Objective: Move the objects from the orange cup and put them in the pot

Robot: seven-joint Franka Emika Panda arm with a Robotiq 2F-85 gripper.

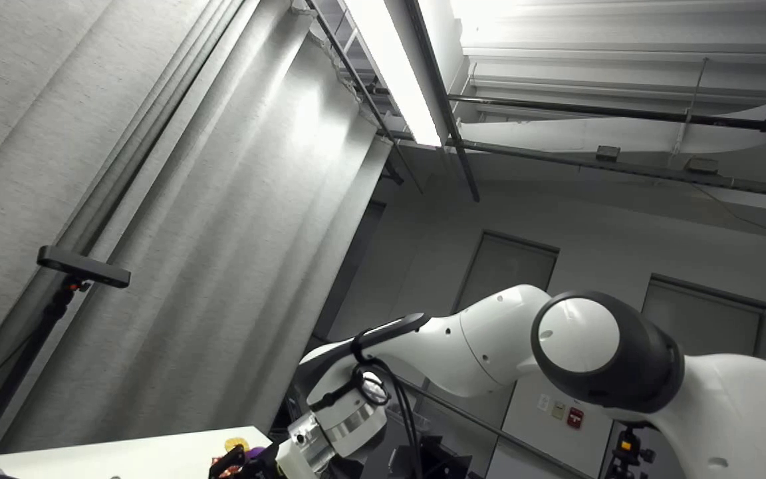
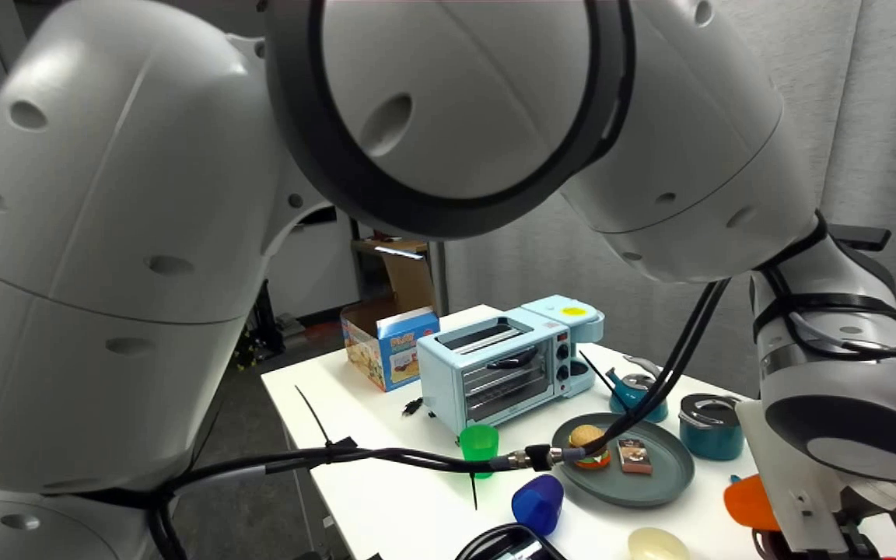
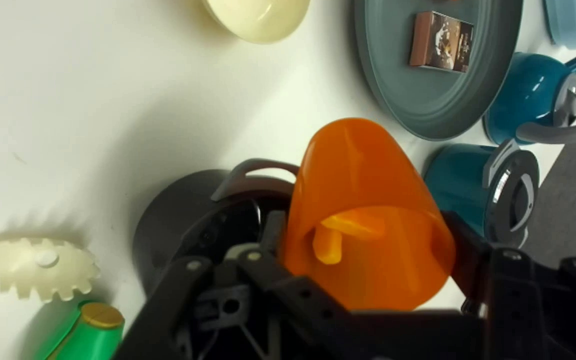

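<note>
Orange cup: clamped in the gripper, mouth facing back along it, base pointing ahead; in an exterior view the cup leans well off upright.
Yellow pieces: at least two, inside the cup between the fingers; the step in hand looks like lining up the pour, with the tipping out not yet done.
Gripper: fingers spread to the cup's width, pressing its opposite sides; keep that hold firm, but do not squeeze what looks like thin plastic.
Dark pot: just left of the gripper in the wrist view, most likely the target; its mouth is largely hidden by the gripper, so whether the cup overhangs it I cannot tell.
Pot handle: just ahead of the left fingertip; clear it before rolling.
Pour: centre the cup's rim over the pot, keep low, roll slowly until rim drops below base, then shake lightly if a piece sticks; tipping early would likely scatter pieces on the counter.
Teal lidded pot: near, ahead and right of the gripper; a wide swing could bump it.
Pasta server: well left of the gripper, past the dark pot.
</note>
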